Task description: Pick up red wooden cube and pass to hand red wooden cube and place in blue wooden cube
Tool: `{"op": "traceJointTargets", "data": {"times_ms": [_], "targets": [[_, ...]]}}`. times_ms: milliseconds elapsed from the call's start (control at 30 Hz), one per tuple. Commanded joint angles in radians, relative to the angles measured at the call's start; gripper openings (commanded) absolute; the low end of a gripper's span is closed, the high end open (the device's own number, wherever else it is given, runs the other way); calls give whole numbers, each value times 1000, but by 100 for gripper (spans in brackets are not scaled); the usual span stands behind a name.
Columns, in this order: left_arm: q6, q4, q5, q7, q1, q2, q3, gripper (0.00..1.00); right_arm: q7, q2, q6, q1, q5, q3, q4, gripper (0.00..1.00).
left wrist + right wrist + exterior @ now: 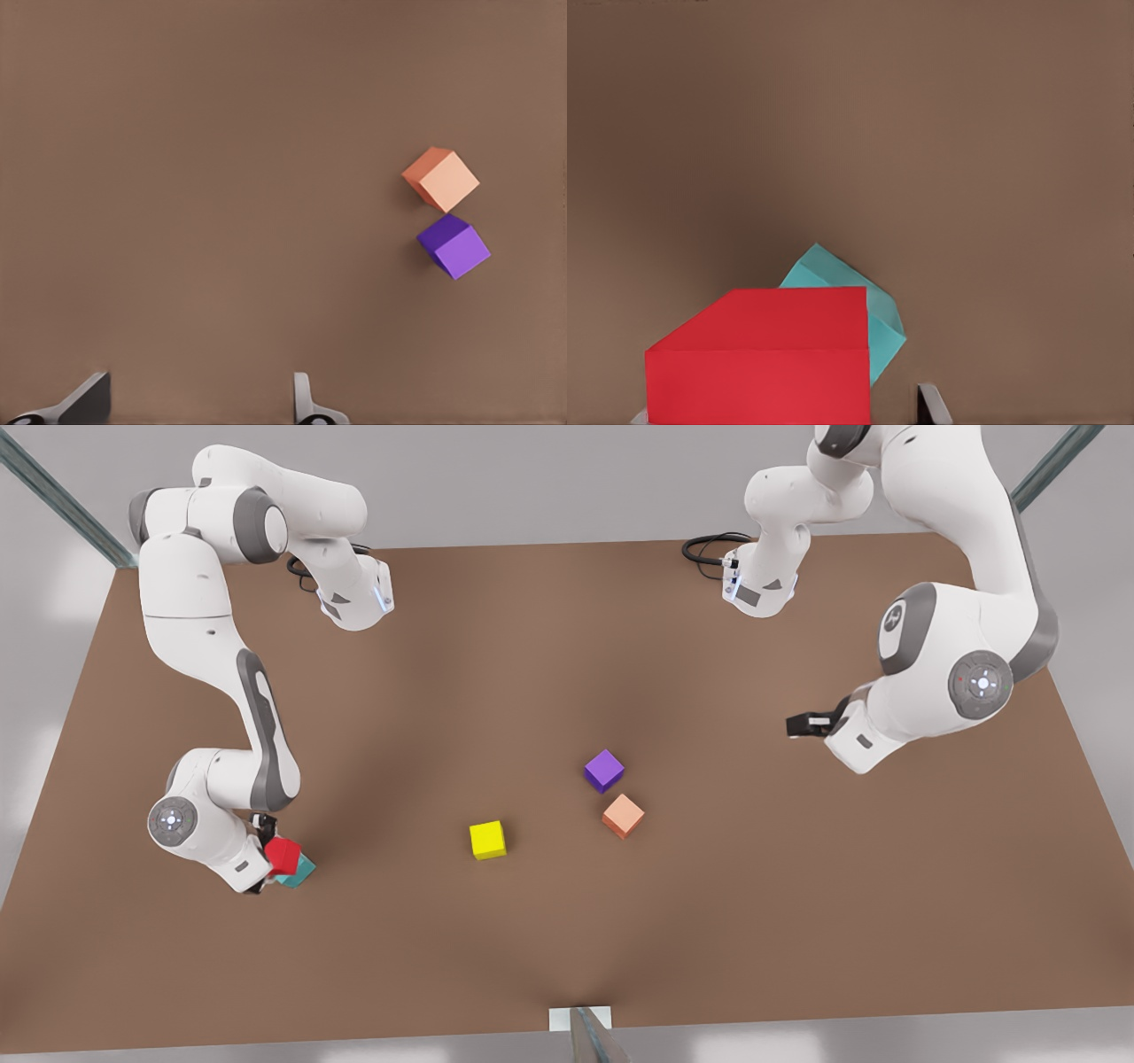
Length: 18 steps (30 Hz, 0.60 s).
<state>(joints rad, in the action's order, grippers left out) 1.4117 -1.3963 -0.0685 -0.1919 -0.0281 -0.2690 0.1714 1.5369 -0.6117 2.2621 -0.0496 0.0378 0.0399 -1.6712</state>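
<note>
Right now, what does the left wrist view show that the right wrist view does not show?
The left wrist view has the salmon-orange cube and the purple cube, with the open left pincer over bare table. The right wrist view has the red wooden cube in the right pincer, just above the blue wooden cube. Both share the brown table.

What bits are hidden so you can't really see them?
- Blue wooden cube: mostly behind the red wooden cube in the front and right wrist views.
- Right gripper: one finger mostly hidden by the red cube.
- Left gripper: all but the fingertips cut off by the picture's edge.
</note>
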Motion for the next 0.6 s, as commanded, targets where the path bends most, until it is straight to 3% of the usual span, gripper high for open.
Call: {"op": "traceJointTargets", "data": {"times_ms": [0,333,533,567], "targets": [[-54,33,-7,-29,-1,1,7,100,-83,0,28,-1,-6,0,-2,100],[-51,49,-5,0,8,-59,7,100,-81,30,-16,5,-6,-3,-2,100],[-53,40,-7,0,-3,-56,19,100,-87,112,-220,7,-7,-6,10,100],[-34,42,-2,-4,0,-52,43,100,-104,142,-328,8,-50,-9,33,100]]}}
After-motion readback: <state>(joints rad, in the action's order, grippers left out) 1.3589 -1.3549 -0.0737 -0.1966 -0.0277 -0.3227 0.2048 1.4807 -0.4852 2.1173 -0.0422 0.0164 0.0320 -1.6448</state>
